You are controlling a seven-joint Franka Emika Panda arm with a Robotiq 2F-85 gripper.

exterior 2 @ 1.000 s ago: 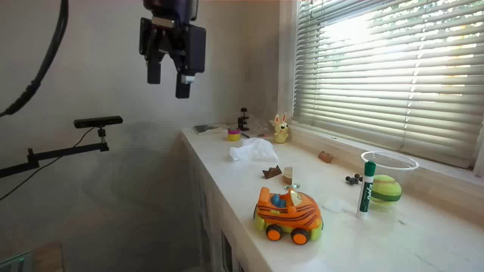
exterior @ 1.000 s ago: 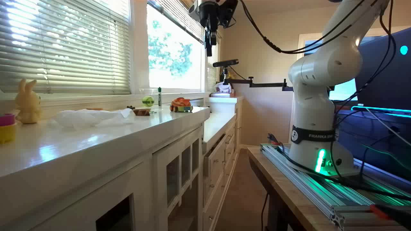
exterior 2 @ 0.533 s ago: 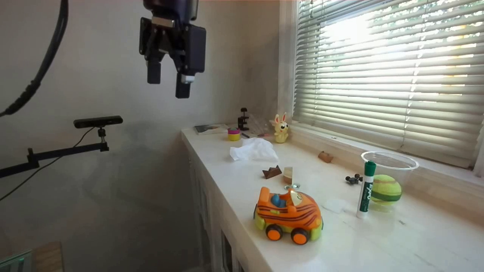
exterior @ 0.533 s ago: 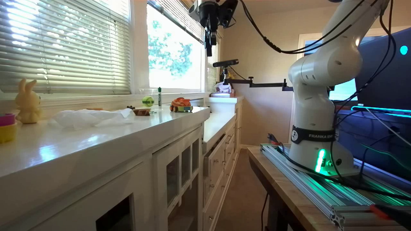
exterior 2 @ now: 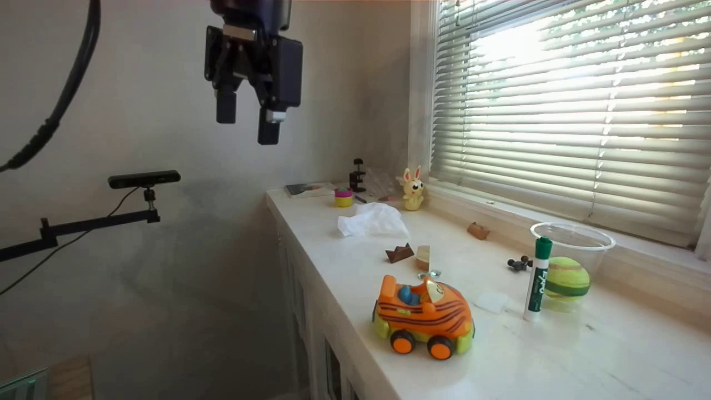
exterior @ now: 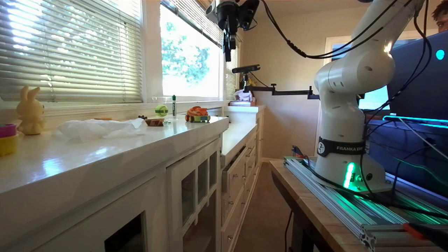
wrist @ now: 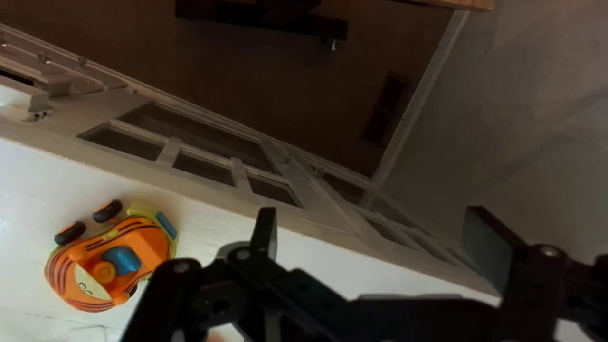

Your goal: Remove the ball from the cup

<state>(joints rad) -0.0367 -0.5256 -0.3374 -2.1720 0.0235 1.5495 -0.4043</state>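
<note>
while the cup (exterior 2: 594, 260) holds the ball (exterior 2: 567, 279), end effector (exterior 2: 247, 123) high, midair; spread wide

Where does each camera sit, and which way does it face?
An exterior view: near the orange toy car, facing along the counter toward the yellow bunny; the gripper and a cable show.
An exterior view: near the yellow bunny, facing roughly the opposite way; much of the white arm shows, gripper included.
Wrist view: mounted by the gripper, facing down past its open fingers at the orange toy car, counter edge and floor.
Both exterior views show the ball in the clear cup.
</note>
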